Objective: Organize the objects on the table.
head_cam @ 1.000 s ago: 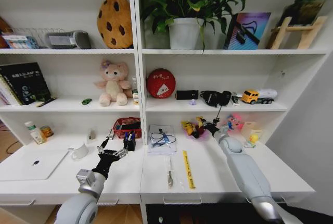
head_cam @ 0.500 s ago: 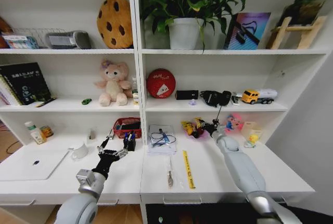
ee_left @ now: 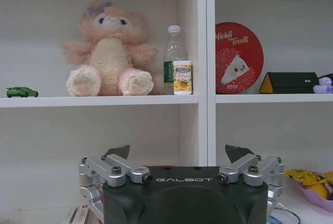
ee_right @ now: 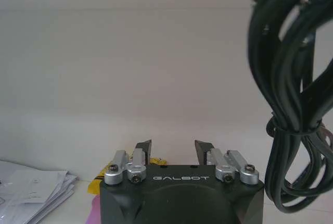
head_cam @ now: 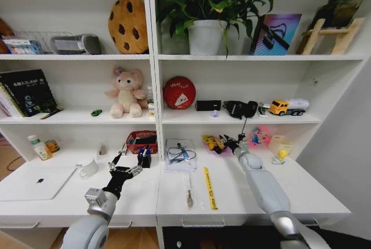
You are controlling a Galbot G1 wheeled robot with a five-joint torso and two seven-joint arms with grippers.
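Overhead, the head view looks down on a long white table (head_cam: 232,194) joined to white shelving. At the table's far left lies a shut silver-white laptop (head_cam: 36,182), with a white mug (head_cam: 89,169) just beside its back right corner and a green-capped bottle (head_cam: 39,147) near the back wall. The left gripper (head_cam: 128,158) hovers above the table near its middle, just in front of a red basket (head_cam: 141,141), its fingers spread and holding nothing. To its right sits a stack of papers (head_cam: 180,154) with a coiled cable on top, and nearer the front edge a pen (head_cam: 189,191) lies beside a yellow ruler (head_cam: 209,187). The right gripper (head_cam: 229,142) reaches toward the back of the table, close to a pink bowl of yellow toys (head_cam: 214,143); from this view I cannot tell whether it touches them. On the middle shelf stand a pink plush bear (head_cam: 126,92) and a tiny green toy car (head_cam: 96,112). Next, the left wrist view shows that gripper's two fingertips (ee_left: 118,151) set wide apart, facing the bear, the toy car and a small bottle on the shelf. Finally, the right wrist view shows its fingertips (ee_right: 143,146) parted with a narrow gap, nothing between them, and a bundle of black cable (ee_right: 291,104) hanging nearby.
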